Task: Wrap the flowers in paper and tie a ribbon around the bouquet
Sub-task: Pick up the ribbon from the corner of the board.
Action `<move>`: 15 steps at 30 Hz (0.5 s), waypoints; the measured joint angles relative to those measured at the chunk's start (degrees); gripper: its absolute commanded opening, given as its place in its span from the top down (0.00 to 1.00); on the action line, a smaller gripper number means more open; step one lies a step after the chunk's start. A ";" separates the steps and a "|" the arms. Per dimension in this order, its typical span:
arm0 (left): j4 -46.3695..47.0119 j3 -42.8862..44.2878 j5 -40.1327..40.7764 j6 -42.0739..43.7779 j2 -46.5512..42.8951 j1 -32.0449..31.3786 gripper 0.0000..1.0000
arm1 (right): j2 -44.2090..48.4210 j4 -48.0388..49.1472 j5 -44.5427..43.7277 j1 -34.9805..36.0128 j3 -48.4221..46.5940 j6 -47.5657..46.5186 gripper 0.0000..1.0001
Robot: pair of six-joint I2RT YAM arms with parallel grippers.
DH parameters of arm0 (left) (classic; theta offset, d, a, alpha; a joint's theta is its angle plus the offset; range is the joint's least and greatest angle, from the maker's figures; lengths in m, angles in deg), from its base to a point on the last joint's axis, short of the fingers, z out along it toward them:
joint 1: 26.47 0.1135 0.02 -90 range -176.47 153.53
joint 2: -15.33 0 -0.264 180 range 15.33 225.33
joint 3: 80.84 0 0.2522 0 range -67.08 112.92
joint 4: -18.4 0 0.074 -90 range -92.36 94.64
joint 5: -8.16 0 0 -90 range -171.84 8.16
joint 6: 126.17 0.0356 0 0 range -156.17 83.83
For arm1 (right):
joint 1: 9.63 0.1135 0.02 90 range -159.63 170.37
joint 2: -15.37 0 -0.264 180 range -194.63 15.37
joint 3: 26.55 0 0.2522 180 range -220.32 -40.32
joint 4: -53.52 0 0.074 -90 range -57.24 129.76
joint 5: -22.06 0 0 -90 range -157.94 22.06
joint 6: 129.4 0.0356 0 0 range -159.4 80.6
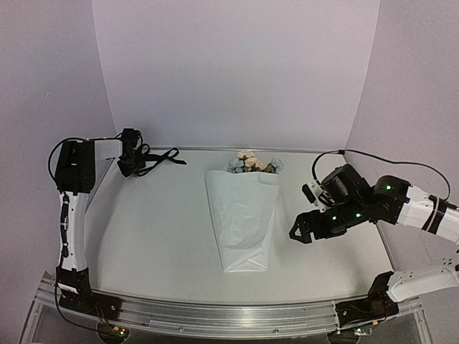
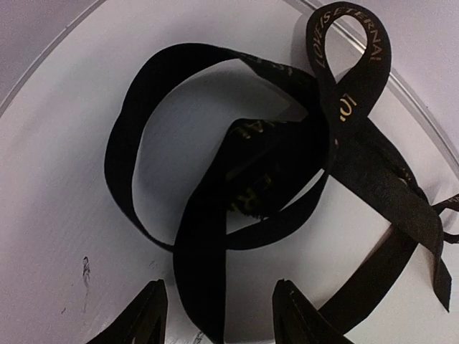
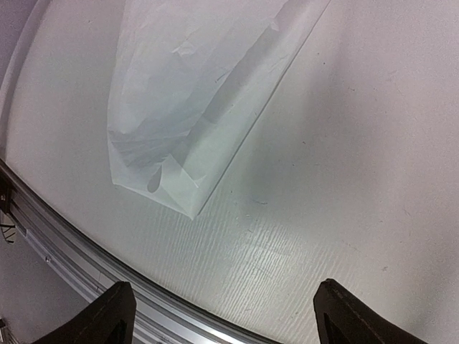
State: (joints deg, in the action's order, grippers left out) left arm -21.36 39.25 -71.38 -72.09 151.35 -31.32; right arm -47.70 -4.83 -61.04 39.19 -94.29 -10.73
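Wrapping looks done: the paper (image 1: pixel 242 215) lies folded into a cone in the middle of the desk (image 1: pixel 158 236), narrow end nearest. Beside it the right gripper (image 1: pixel 305 231) hangs wide open and empty. The flowers (image 1: pixel 249 163) peek from the far mouth. Tying has not begun: in the far left corner the ribbon (image 2: pixel 272 172) lies loosely coiled. One strand runs ungripped between the jaws of the half-open left gripper (image 2: pixel 219 301).
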 measured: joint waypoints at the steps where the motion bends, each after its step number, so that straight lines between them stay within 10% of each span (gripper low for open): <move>1: -0.01 0.50 0.00 -0.11 0.28 -0.02 0.60 | -0.14 -0.09 0.00 0.00 0.00 -0.09 0.12; 6: -0.15 1.97 -0.42 -0.49 1.64 -0.04 0.98 | -0.41 -0.21 0.00 0.00 0.00 -0.16 0.13; 15: 0.86 -8.59 -3.03 0.37 -6.88 -1.57 1.00 | -0.41 -0.61 0.08 0.00 -0.03 -0.15 0.14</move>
State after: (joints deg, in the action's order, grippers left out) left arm -20.50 30.66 -74.41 -71.72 144.47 -32.89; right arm -48.11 -5.45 -60.96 39.19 -94.33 -10.87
